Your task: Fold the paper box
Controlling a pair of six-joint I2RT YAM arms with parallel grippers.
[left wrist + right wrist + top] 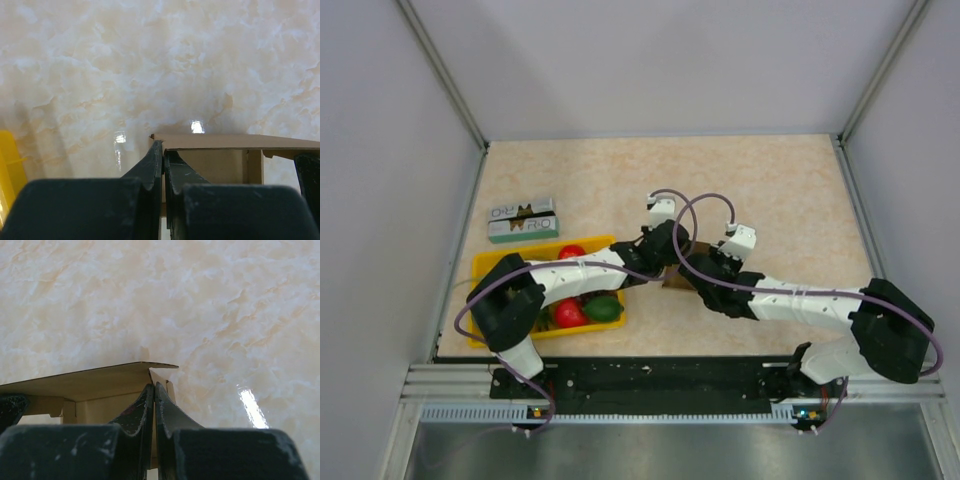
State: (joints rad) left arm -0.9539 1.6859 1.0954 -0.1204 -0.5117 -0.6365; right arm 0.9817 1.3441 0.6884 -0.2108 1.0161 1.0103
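One brown kraft cardboard box (pixel 220 162) on the desk (pixel 770 180) centre, left hand (pixel 163 147) and right hand (pixel 154 387) each clamped on a wall, one yellow tray (pixel 590 327) holding two red fruits (pixel 572 252), one green fruit (pixel 604 308), one green-and-white carton (pixel 523 220) beside it.

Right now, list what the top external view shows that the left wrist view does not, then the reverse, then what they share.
Only top external: the left arm and right arm in full, the printed carton, and the red and green items in the yellow tray.
Only left wrist: the left end effector shut on a wall of the paper box, seen close up.
Both: the paper box, the marbled table and part of the yellow tray.
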